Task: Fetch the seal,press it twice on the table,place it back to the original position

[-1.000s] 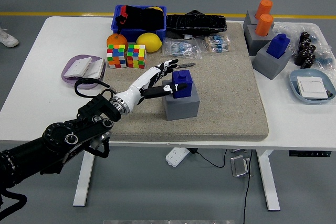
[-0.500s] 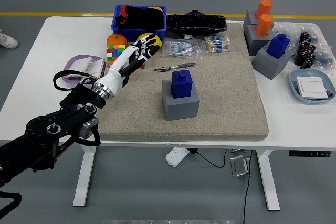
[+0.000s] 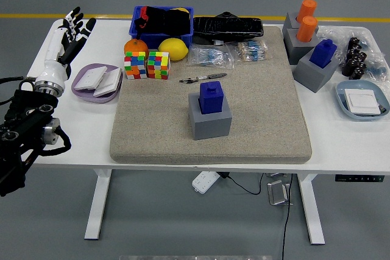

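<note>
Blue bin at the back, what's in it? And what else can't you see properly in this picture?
Head view only:
- Blue bin: something black fills it; its walls hide the rest.
- Clear bags: contents too small to name.
- Seal: its stamping face sits down in the grey holder, hidden.
- Left hand: the arm is cut off by the picture's left edge.
- Right hand: not in the picture.

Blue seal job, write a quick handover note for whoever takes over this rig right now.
Left hand: open, holding nothing, raised over the table's far left corner beside the purple tray.
Right hand: not in view.
Blue seal: upright in its grey holder at the middle of the beige mat.
Done: the seal sits in its holder and the hand is clear of it. The picture shows no stamp marks, so the presses cannot be confirmed.
Left: apparently nothing, if the presses were made.
</note>
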Controlling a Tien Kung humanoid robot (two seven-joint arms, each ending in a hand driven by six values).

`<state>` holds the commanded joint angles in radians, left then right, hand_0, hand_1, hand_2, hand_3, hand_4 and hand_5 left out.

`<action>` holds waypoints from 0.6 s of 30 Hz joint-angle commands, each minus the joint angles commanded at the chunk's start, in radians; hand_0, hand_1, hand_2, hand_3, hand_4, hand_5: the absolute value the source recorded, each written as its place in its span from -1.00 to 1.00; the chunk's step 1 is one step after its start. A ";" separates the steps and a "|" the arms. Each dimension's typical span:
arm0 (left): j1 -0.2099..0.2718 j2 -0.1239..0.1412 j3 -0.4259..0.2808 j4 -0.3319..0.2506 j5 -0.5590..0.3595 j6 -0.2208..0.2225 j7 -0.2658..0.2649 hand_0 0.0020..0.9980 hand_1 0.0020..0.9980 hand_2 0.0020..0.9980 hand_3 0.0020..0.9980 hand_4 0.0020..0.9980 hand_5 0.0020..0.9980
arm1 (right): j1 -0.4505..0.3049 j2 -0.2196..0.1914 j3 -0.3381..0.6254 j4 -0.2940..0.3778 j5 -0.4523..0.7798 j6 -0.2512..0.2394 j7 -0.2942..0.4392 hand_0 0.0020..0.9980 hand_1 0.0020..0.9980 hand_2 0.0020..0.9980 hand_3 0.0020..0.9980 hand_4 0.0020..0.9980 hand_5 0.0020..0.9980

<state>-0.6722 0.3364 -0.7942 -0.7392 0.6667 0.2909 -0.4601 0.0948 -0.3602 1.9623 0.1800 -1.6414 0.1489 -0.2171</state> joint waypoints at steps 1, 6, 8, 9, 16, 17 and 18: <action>0.005 0.009 -0.007 0.006 -0.002 -0.002 0.004 0.94 0.93 0.92 0.96 1.00 0.11 | 0.002 -0.001 0.004 0.000 -0.003 0.000 0.000 0.58 0.44 0.45 0.33 0.64 -0.03; 0.030 0.033 -0.041 0.013 -0.018 -0.006 0.013 0.92 0.91 0.92 0.95 0.97 0.04 | 0.005 -0.004 0.016 0.000 -0.011 0.000 0.000 0.58 0.44 0.45 0.33 0.64 -0.03; 0.040 0.038 -0.065 0.010 -0.014 -0.006 0.016 0.92 0.91 0.92 0.95 0.97 0.04 | 0.006 -0.004 0.018 0.000 -0.013 0.000 0.001 0.58 0.44 0.45 0.33 0.64 -0.03; 0.043 0.040 -0.073 0.008 -0.014 -0.006 0.015 0.92 0.91 0.92 0.95 0.97 0.04 | 0.006 -0.004 0.018 0.000 -0.014 0.000 0.001 0.58 0.44 0.45 0.33 0.64 -0.03; 0.056 0.050 -0.131 0.001 0.008 -0.003 0.020 0.91 0.88 0.90 0.94 0.95 0.02 | 0.011 -0.003 0.021 0.000 -0.022 0.000 0.001 0.58 0.44 0.45 0.33 0.64 -0.03; 0.057 0.052 -0.135 0.000 0.010 -0.001 0.020 0.90 0.88 0.90 0.94 0.93 0.00 | 0.013 -0.003 0.021 0.000 -0.024 0.000 0.000 0.58 0.44 0.45 0.33 0.64 -0.03; 0.057 0.053 -0.138 -0.001 0.012 -0.001 0.021 0.90 0.88 0.90 0.94 0.93 0.00 | 0.014 -0.003 0.020 0.000 -0.024 -0.001 0.000 0.58 0.44 0.45 0.33 0.64 -0.03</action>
<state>-0.6155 0.3898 -0.9323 -0.7399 0.6785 0.2899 -0.4393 0.1091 -0.3631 1.9822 0.1800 -1.6659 0.1482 -0.2172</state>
